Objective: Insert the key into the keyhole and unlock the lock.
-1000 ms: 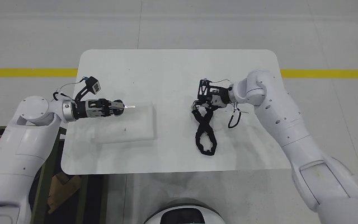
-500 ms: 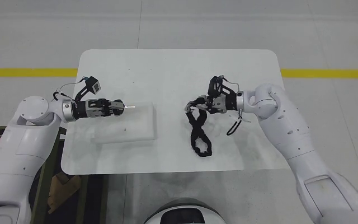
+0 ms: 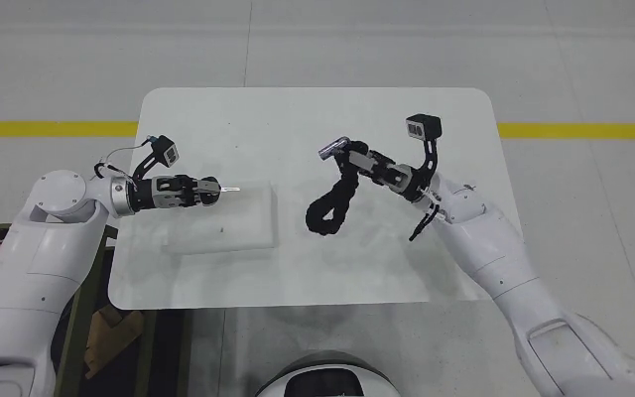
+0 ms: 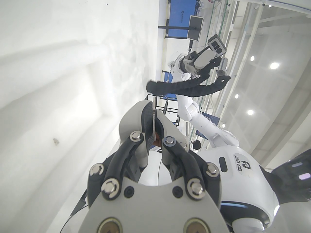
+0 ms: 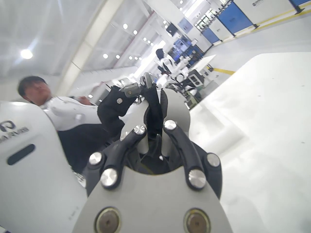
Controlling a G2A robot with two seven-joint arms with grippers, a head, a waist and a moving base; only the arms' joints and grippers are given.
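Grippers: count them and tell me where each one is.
2. The left gripper holds the key by the white block; the right gripper holds the lock above the table.

Key (image 3: 229, 188) too small in top view to read its teeth; bow hidden between left gripper (image 4: 153, 112) pads. Lock (image 3: 334, 149): keyhole face can't be made out. Cable (image 5: 110, 109) partly behind right gripper (image 5: 154, 103) fingers.

Key (image 4: 154, 128) in left end effector (image 4: 154, 114)
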